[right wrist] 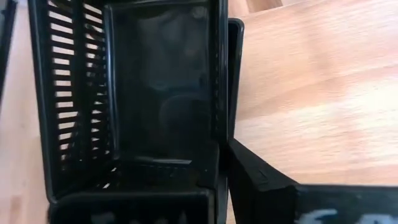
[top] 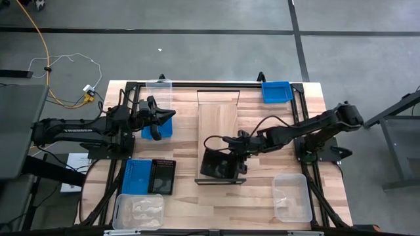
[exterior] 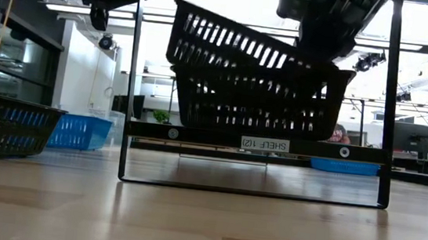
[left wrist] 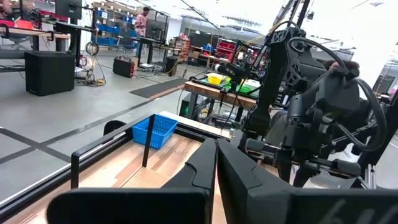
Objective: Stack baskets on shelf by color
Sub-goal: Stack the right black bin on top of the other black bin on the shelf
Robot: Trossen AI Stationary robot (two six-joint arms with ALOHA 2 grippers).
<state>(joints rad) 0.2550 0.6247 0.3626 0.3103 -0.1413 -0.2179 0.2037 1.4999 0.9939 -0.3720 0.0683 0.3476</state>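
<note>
Two black baskets (top: 219, 164) sit at the near end of the shelf (top: 218, 121), one nested in the other; in the low view the upper black basket (exterior: 237, 43) is tilted, one end riding high above the rim of the lower black basket (exterior: 259, 97), which stands level on the shelf board. The shelf's long axis runs from the near edge of the table toward the far edge, and the baskets sit on its near end. The right gripper (top: 231, 145) reaches in from the right, its arm stretched low across the table, with its fingers pressed together on the upper basket's side wall, as the right wrist view shows. The left gripper (top: 155, 118) hangs with fingers pressed together and empty over a blue basket (top: 159, 128) at the left side. Another blue basket (top: 276, 90) lies at the far right corner, a black basket beside a blue one (top: 149, 176) at the near left, and clear baskets (top: 292, 195) rest along the near side.
</note>
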